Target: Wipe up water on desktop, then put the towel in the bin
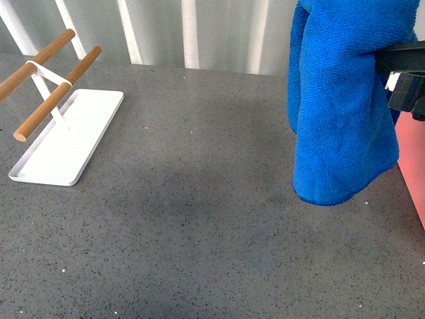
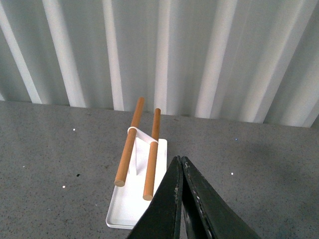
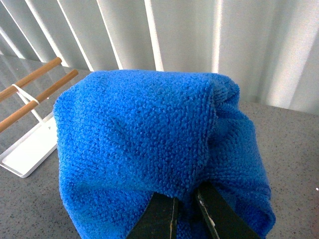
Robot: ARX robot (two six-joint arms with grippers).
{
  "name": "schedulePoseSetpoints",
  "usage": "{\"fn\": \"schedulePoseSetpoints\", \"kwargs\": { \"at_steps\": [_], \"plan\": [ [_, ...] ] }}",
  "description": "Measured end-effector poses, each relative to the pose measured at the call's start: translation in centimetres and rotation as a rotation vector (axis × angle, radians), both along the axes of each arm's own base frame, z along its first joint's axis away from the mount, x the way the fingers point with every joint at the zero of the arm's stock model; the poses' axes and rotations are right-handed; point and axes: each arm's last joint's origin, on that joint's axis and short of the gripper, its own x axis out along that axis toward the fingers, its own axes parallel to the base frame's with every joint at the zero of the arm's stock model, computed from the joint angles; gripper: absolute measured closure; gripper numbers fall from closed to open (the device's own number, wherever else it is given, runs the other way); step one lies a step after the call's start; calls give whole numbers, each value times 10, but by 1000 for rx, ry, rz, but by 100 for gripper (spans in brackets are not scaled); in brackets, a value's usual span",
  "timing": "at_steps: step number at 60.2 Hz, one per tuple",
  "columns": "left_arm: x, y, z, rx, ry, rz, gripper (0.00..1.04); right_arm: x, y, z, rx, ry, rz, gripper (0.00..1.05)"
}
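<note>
The blue towel (image 1: 342,100) hangs bunched in the air at the right of the front view, its lower edge above the speckled grey desktop (image 1: 199,219). My right gripper (image 1: 392,70) is shut on the towel and holds it from the right; in the right wrist view the towel (image 3: 144,139) fills the frame with the black fingers (image 3: 219,219) pinching a fold, the gripper (image 3: 185,204) closed on it. The salmon-pink bin (image 1: 413,166) shows only as a strip at the right edge, just right of the towel. My left gripper (image 2: 180,160) is shut and empty, above the desktop (image 2: 259,179).
A flat white tray (image 1: 73,136) with two wooden rods (image 1: 56,93) stands at the back left; it also shows in the left wrist view (image 2: 124,209) and the right wrist view (image 3: 27,154). A ribbed white wall (image 1: 199,30) runs behind the desktop.
</note>
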Motion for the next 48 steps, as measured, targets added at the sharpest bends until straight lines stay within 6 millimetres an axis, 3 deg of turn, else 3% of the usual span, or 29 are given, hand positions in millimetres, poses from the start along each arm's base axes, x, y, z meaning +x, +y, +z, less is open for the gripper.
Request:
{"fn": "schedulePoseSetpoints", "kwargs": {
  "at_steps": [23, 48],
  "plan": [
    [-18, 0, -12, 0, -14, 0, 101, -3, -1, -5, -27, -1, -3, 101],
    [-31, 0, -9, 1, -32, 2, 101, -4, 0, -6, -30, 3, -10, 101]
  ]
}}
